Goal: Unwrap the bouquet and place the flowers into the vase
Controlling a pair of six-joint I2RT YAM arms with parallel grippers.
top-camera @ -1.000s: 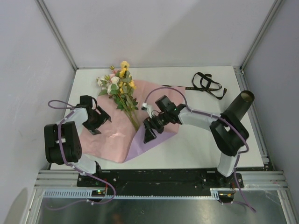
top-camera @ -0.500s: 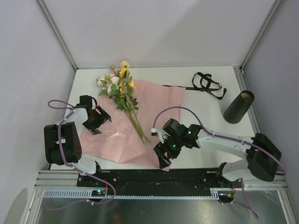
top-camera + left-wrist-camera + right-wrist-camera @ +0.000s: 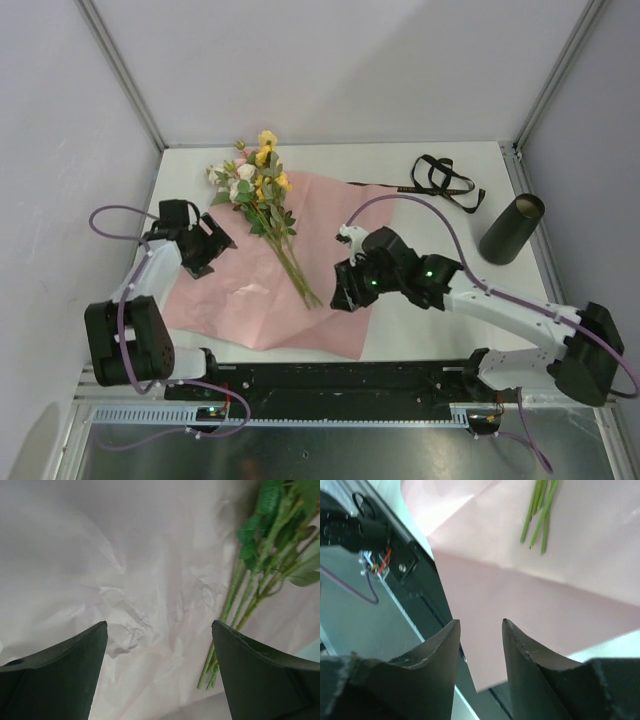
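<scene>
From above, the lilac flap seen a second earlier at the lower right of the pink paper point(image 3: 230, 290) is gone. The sheet now lies flat, pink side up. The right gripper point(image 3: 347, 295), which half a second earlier sits at the sheet's near edge, is now up over its right edge, near the stem tips. The flowers point(image 3: 262, 190) lie bare on the paper, blooms at upper centre and stems running down to the right. The black ribbon point(image 3: 440, 180) lies loose at upper right, and the vase point(image 3: 512, 230) stands at the right edge, well apart from the blooms. The unwrapping looks finished, so what remains is probably to grip the stems. The left gripper point(image 3: 210, 255) hovers over the left part of the sheet.

In the left wrist view, the left gripper point(image 3: 160, 670) stands wide apart and holds nothing. Crumpled paper point(image 3: 125, 580) fills the gap between its fingers, and the flowers' green stems point(image 3: 235, 605) run down from the upper right.

In the right wrist view, the right gripper point(image 3: 480, 645) has drawn in to a narrow gap, narrower than a moment ago. Nothing sits between its fingers, so it is empty. Below it lie the flat paper point(image 3: 545, 595) and its near corner, with the stem ends point(image 3: 540, 510) at top centre and the dark base rail point(image 3: 415, 575) at left
</scene>
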